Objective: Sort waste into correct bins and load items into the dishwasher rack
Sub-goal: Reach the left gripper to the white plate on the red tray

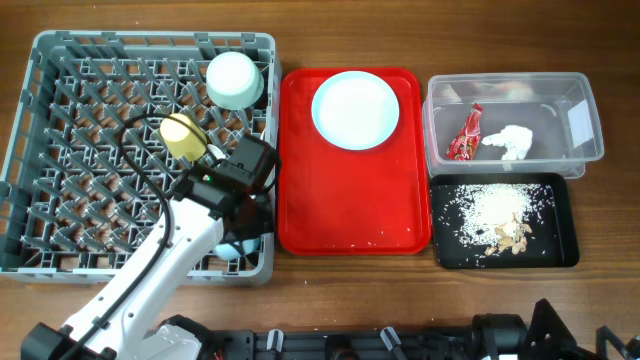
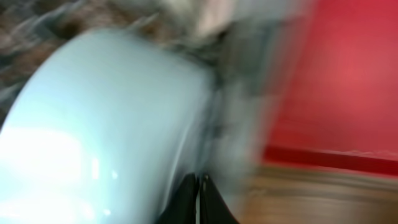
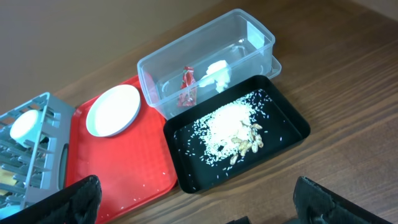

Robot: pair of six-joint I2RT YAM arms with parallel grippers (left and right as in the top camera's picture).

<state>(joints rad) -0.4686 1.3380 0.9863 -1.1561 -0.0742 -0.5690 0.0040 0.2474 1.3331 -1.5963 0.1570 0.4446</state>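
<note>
Dishwasher rack (image 1: 150, 42) beneath the left arm, with the left claw (image 2: 198, 198) down by its near right corner, mostly hidden under the wrist from overhead. Fingertips pressed together, nothing visible between them. Left wrist view badly smeared: pale blue rounded surface (image 2: 93, 143) close on the left of the closed tips, identity not clear; red tray (image 2: 348, 81) off to the right of the tips; strip of table (image 2: 323, 193) at lower right. Yellow cup (image 1: 183, 135) among the rack's pegs just beyond the left wrist. Bowl (image 1: 235, 78) farther beyond, toward the rack's far right corner. Right claw (image 3: 198, 202) spread wide and empty, fingers at the two bottom corners of its own view, raised above the table. Black tray (image 3: 292, 134) straight ahead of it, just past the fingers, with rice scraps (image 3: 227, 121) heaped mid-tray and beige bits (image 3: 245, 144) on the heap's side nearer the claw. Clear tub (image 3: 252, 34) directly behind the black tray, touching it or nearly so, holding red wrapper (image 3: 188, 84) and white napkin (image 3: 217, 73) side by side. Plate (image 3: 113, 109) ahead and left of the right claw, flat on the far half of the red tray. Few stray white grains on the red tray's nearer part.
</note>
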